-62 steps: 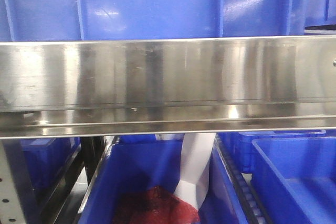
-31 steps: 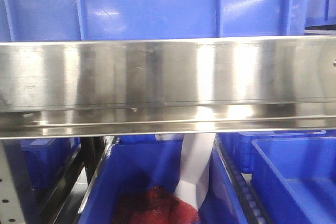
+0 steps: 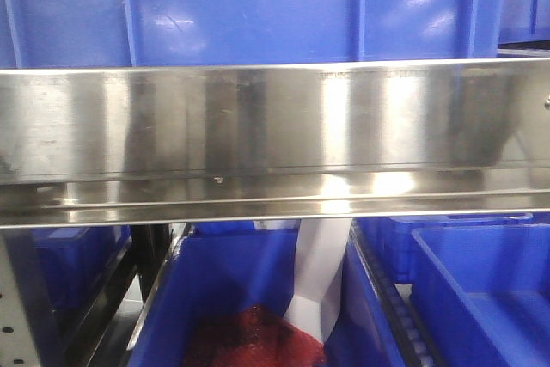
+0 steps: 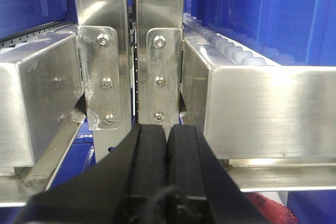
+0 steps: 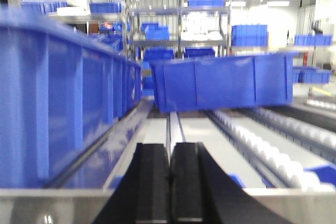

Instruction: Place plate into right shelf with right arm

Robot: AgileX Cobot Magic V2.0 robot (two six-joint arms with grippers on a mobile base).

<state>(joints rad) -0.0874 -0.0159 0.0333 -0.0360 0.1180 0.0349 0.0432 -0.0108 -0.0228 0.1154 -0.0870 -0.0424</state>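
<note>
The plate is out of view in every frame. A broad steel rail of the right shelf point(image 3: 275, 126) fills the front view, with blue crates above and below it. In the right wrist view my right gripper point(image 5: 169, 148) is shut with nothing between its fingers. It pokes over the shelf's front rail point(image 5: 47, 205) and points down a tier, along a central guide strip. My left gripper point(image 4: 166, 128) is shut too, empty, close in front of two bolted steel uprights point(image 4: 102, 51).
A long blue crate point(image 5: 58, 103) lines the left of the tier and a tilted blue crate point(image 5: 226, 82) sits across its far end. White rollers point(image 5: 262, 145) run along the right. Below the rail, a lower crate holds red mesh point(image 3: 249, 337) and a white sheet point(image 3: 322, 272).
Only the bright reflections on the steel rail have shifted a little; the crates and the rail stay where they were.
</note>
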